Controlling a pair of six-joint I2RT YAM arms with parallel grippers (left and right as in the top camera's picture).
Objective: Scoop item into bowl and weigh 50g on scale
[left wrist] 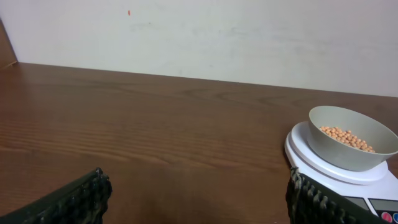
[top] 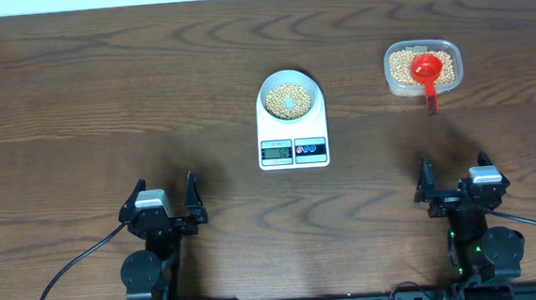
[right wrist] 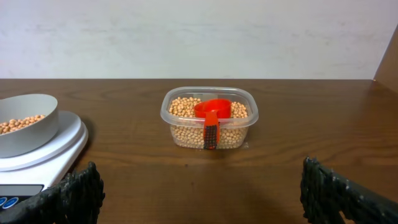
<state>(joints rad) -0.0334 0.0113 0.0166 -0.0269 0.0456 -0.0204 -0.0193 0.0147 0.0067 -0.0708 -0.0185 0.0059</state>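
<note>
looking down, i see both arms low at the near edge of the table (top: 104, 105), the left gripper (top: 165, 185) and right gripper (top: 455, 167) each with jaws spread wide and holding nothing. the bowl (left wrist: 333, 149) sits on the scale (top: 294, 151) mid-table, a layer of beans (top: 289, 99) inside. more beans fill the clear tub (top: 390, 75) at the far right, where the red scoop (top: 426, 67) rests, its handle over the near rim.

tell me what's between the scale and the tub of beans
Nothing: only bare wooden table between the scale and the tub, clear in the overhead view.
</note>
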